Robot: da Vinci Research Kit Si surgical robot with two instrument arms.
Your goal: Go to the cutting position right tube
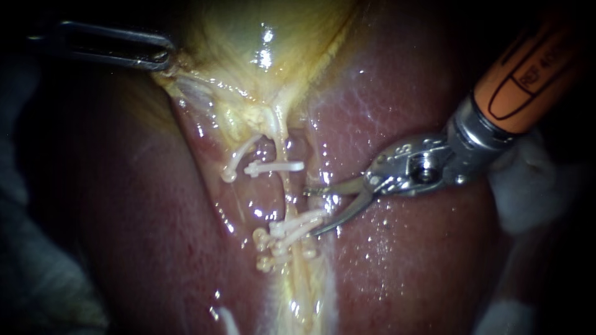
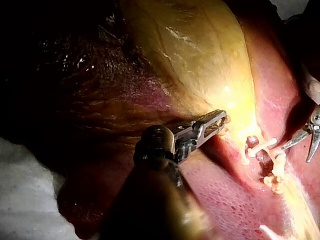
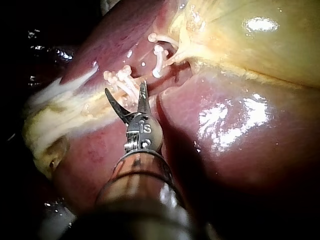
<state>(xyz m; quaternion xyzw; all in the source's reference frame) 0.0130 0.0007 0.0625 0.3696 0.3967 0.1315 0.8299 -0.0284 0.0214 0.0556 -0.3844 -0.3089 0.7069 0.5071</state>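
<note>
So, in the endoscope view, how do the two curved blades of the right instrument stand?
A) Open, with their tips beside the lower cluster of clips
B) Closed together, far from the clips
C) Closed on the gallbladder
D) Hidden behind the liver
A: a clear gap shows between the two blades of the right instrument, and their tips lie right beside the lower cluster of clips.

Clips (image 1: pixel 293 227) lie left of right instrument (image 1: pixel 310 213) (liver (image 1: pixel 410 267) beneath).
</note>
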